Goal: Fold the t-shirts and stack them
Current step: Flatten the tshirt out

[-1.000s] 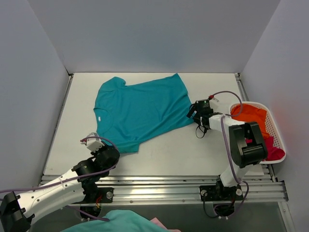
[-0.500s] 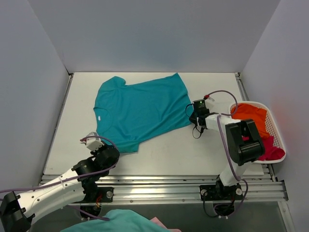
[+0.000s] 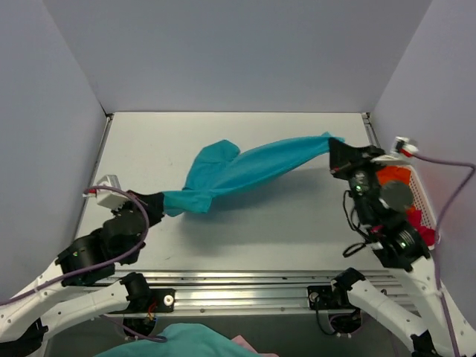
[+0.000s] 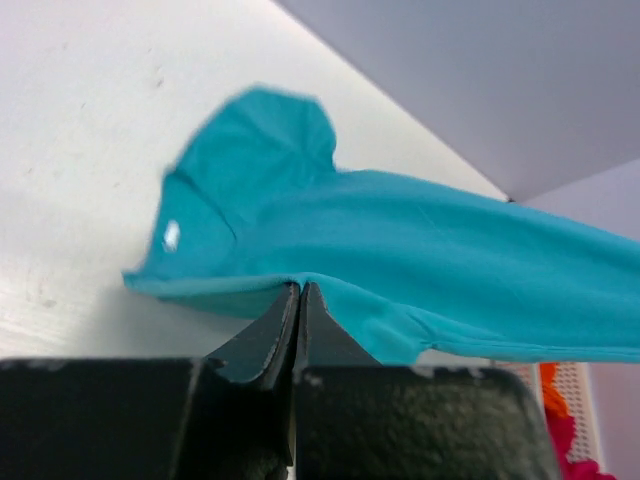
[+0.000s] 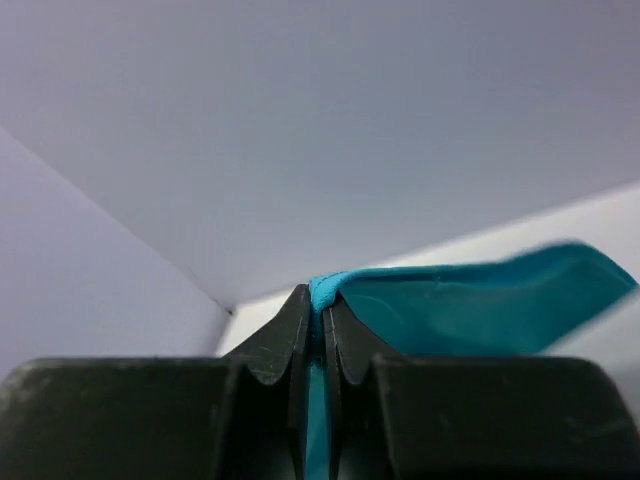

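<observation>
Nearest of all, below the metal rail (image 3: 245, 286) that carries both arm bases, lies a heap of teal cloth (image 3: 182, 341) with a bit of pink cloth (image 3: 245, 343) just beside it.

Past the rail, over the near left part of the white table (image 3: 268, 230), the left tool (image 3: 152, 202) is pressed together on an edge of the teal t-shirt (image 3: 253, 167). The left wrist view shows its two black fingers (image 4: 262, 345) meeting with a fold of teal cloth pinched at their tips.

From there the teal t-shirt runs as a gathered, stretched band across the middle of the table, rising toward the far right. A sleeve and a loose lobe of cloth sag from its far left part; I cannot tell whether they touch the table.

The other end of the band sits in the right tool (image 3: 336, 152), which is also pinching teal cloth, a thin strip clamped between its tips in the right wrist view.

Behind the right arm, at the table's right edge, the white lattice basket (image 3: 421, 195) holds the orange t-shirt (image 3: 394, 175) and, nearer, the magenta t-shirt (image 3: 425, 235).
</observation>
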Tool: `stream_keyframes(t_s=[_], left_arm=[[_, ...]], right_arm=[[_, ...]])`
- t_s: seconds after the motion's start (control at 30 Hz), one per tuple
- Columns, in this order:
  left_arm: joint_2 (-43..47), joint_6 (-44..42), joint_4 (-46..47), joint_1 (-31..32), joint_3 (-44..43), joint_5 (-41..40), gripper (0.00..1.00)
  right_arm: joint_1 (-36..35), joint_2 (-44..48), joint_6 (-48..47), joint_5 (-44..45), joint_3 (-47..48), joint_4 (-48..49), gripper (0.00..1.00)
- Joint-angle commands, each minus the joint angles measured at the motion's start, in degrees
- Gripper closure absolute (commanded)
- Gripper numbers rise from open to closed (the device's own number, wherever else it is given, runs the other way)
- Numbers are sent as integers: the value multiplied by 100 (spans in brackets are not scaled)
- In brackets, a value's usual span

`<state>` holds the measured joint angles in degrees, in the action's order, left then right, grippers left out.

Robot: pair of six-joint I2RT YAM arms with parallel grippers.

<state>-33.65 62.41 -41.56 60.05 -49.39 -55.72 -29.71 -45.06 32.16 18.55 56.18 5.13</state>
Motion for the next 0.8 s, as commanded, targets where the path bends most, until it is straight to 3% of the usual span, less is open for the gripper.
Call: stream_keyframes(t_s=[0.0,0.1,0.17,0.4,0.53,0.63,0.77], left_arm=[[-27,-1378,-64,42,-1167,-19,98],[-229,-2422,331,50,-2231,588,98],[-527,-2672,272,42,-3071,868,98],[-1424,-4008,456,33,-5234,1661,98],[-1759,-4614,797,24,-5986,1100,98],[-1952,-5396,1526,94,-6091,15,98],[-2259,-6405,2493,174,-5602,-666,98]], right_arm=[[-8,1056,-719,-638,129,480,100],[10,1621,-1010,-1237,392,832,100],[18,1719,-1054,-1388,803,885,100],[238,1247,-1203,-1741,2176,902,100],[282,649,-1133,-855,2818,850,100],[212,-369,-1177,156,3634,333,100],[194,-1837,-1143,921,4260,-432,100]])
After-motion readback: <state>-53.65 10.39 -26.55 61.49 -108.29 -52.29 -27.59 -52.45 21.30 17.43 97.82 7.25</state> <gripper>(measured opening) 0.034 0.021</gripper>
